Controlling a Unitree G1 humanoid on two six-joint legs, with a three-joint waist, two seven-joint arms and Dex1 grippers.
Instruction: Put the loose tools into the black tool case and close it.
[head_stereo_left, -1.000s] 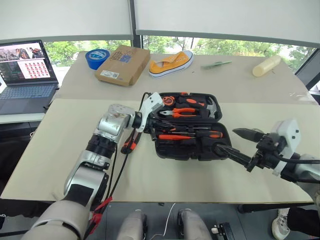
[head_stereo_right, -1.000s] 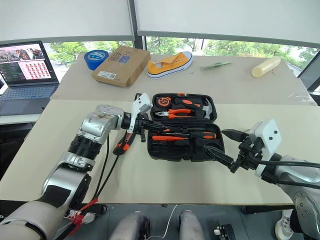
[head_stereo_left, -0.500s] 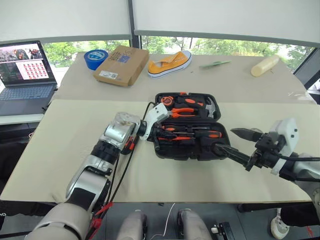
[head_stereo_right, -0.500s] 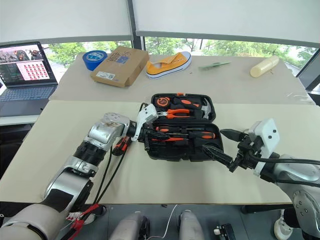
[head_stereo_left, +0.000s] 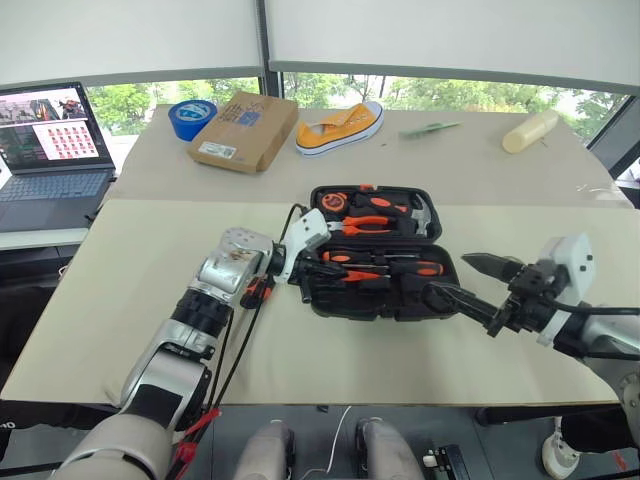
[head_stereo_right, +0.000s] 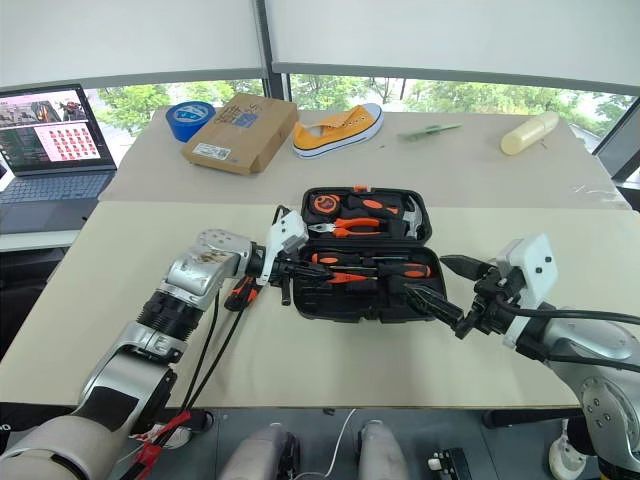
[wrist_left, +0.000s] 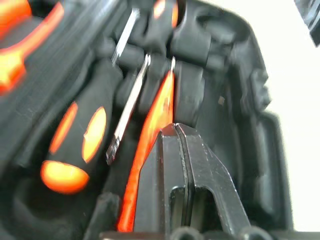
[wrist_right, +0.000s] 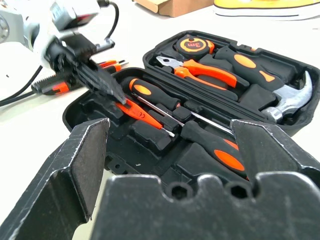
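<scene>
Left tool (wrist_right: 107, 86), pressed shut, hides the slim orange screwdriver's (wrist_right: 142, 116) handle end.

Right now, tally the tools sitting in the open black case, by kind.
Black-and-orange screwdrivers: 2
Slim orange screwdriver: 1
Pliers: 1
Hammer: 1
Tape measure: 1
Total: 6

bright even daylight from rear windows, soft shadows, blurred left wrist close-up
</scene>
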